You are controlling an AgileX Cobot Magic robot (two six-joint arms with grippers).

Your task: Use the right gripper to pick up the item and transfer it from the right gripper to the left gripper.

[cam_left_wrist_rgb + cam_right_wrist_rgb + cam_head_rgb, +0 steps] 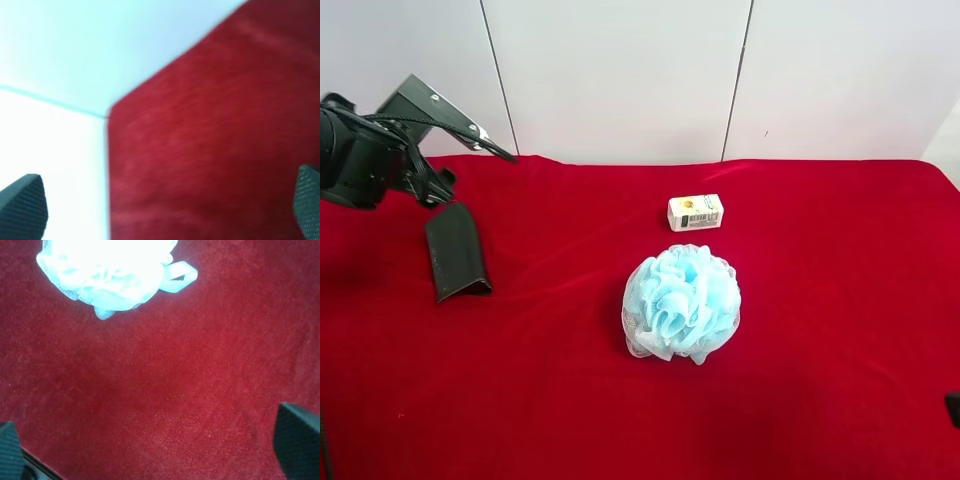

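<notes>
Red cloth (820, 330): covers the whole table; all items rest on it.

Right gripper (150, 450): fingertips seen only at the two lower corners of the right wrist view, spread wide, nothing between them, bare cloth below. Barely present in the exterior high view, where only a dark sliver shows at the frame's 4 o'clock edge.

Bath puff (681, 302): light blue mesh, round, slightly toward 5 o'clock of the exterior high view's centre. Also seen washed out in the right wrist view (110, 270), ahead of the right gripper and well apart from it.

Small box (695, 212): white, printed, lying flat just at 12 o'clock of the puff, not touching it.

Item (456, 252): long flat dark case, lying on the cloth at 9 o'clock of the puff, well apart from it; free of both grippers.

Left gripper (165, 210): fingertips at opposite edges of the left wrist view, spread wide, empty; blurred cloth edge and pale wall beyond. The arm at the exterior high view's left (365, 150) hangs just at 11 o'clock of the item.

White panelled wall (620, 70): behind the table.
</notes>
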